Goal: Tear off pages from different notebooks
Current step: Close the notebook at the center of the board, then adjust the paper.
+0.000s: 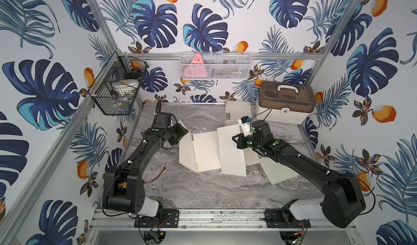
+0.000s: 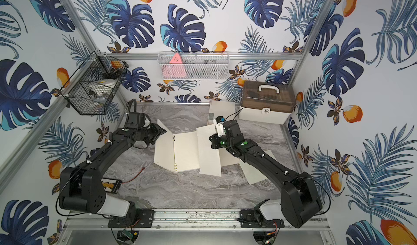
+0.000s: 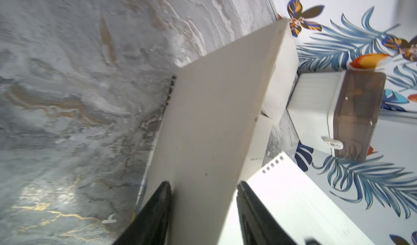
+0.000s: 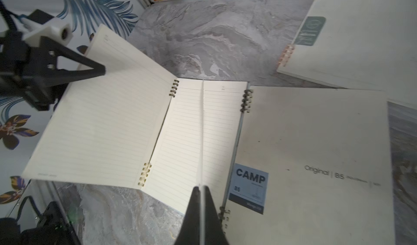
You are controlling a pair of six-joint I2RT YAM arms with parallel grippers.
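One flimsy page (image 1: 232,155), I'd judge, pinched at its edge in my right gripper (image 4: 201,188). Left gripper (image 3: 203,184) gapes round the stiffer cover (image 3: 214,119).

Leaf-print walls (image 1: 203,29), grey marble tabletop (image 1: 203,192)

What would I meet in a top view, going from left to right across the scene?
black wire basket → open notebook → single page → white box with brown lid
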